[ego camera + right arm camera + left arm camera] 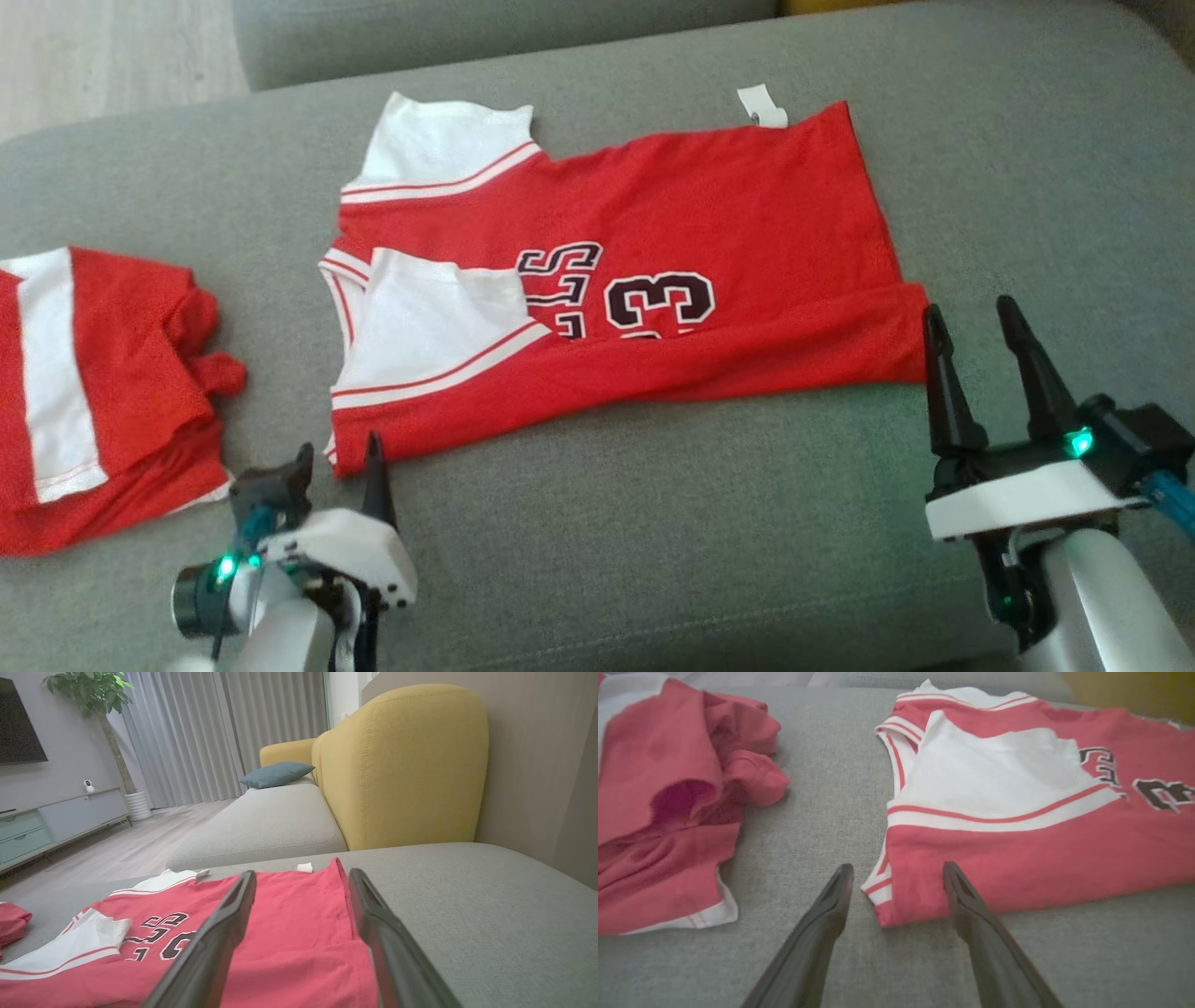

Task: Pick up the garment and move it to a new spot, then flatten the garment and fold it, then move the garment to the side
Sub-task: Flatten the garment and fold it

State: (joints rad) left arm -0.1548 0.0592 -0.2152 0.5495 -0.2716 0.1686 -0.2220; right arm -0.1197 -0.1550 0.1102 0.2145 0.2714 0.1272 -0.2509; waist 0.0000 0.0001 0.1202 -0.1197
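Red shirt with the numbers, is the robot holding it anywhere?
Nothing is held. The left gripper and right gripper are at the shirt's edges, jaws open.

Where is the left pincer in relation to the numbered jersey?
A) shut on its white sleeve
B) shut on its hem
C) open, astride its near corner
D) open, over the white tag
C: the left pincer is open, one finger each side of the near corner of the jersey.

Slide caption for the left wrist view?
Open left gripper framing a corner of the red jersey on grey couch.
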